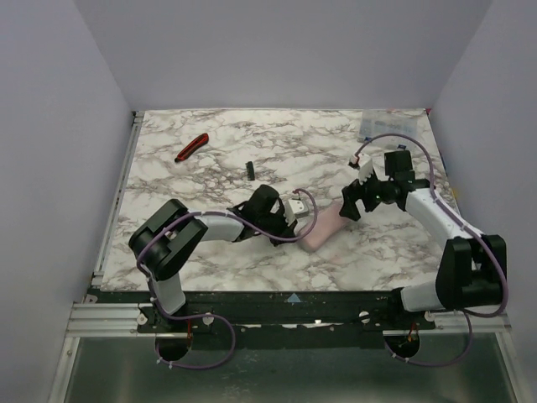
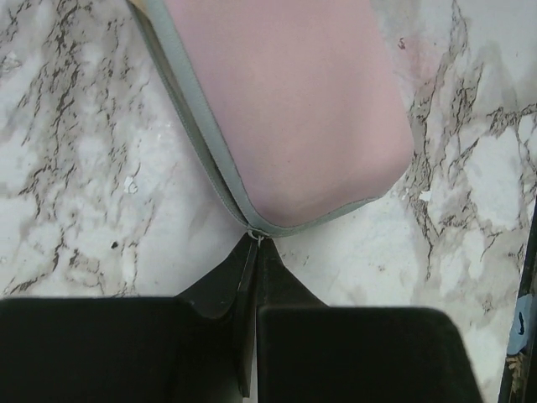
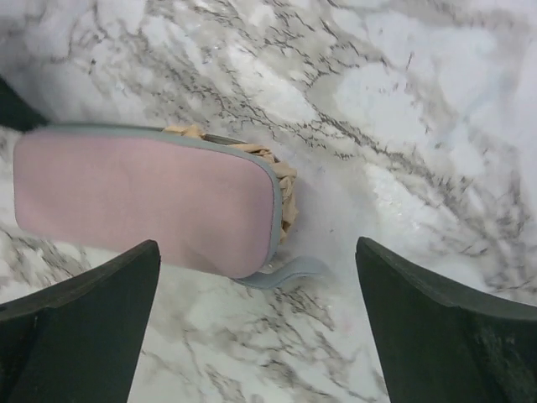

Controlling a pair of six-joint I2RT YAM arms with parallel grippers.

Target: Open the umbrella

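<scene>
The umbrella lies folded inside a pink case (image 1: pixel 320 227) with a grey zip edge, at the middle of the marble table. Only a bit of its crumpled tan fabric (image 3: pixel 281 180) shows, at the case's unzipped end. My left gripper (image 2: pixel 256 242) is shut, its fingertips pinched on the small metal zip pull at the case's rounded corner; it sits at the case's left end (image 1: pixel 295 215). My right gripper (image 3: pixel 256 252) stands wide open just above the table, with the case's unzipped end and a loose grey zip tail (image 3: pixel 289 270) between its fingers. In the top view it hovers at the case's right end (image 1: pixel 352 206).
A red-and-black hand tool (image 1: pixel 191 148) lies at the back left, and a small black piece (image 1: pixel 249 170) sits nearer the middle. A clear plastic item (image 1: pixel 382 128) rests at the back right corner. Walls close in on three sides of the table.
</scene>
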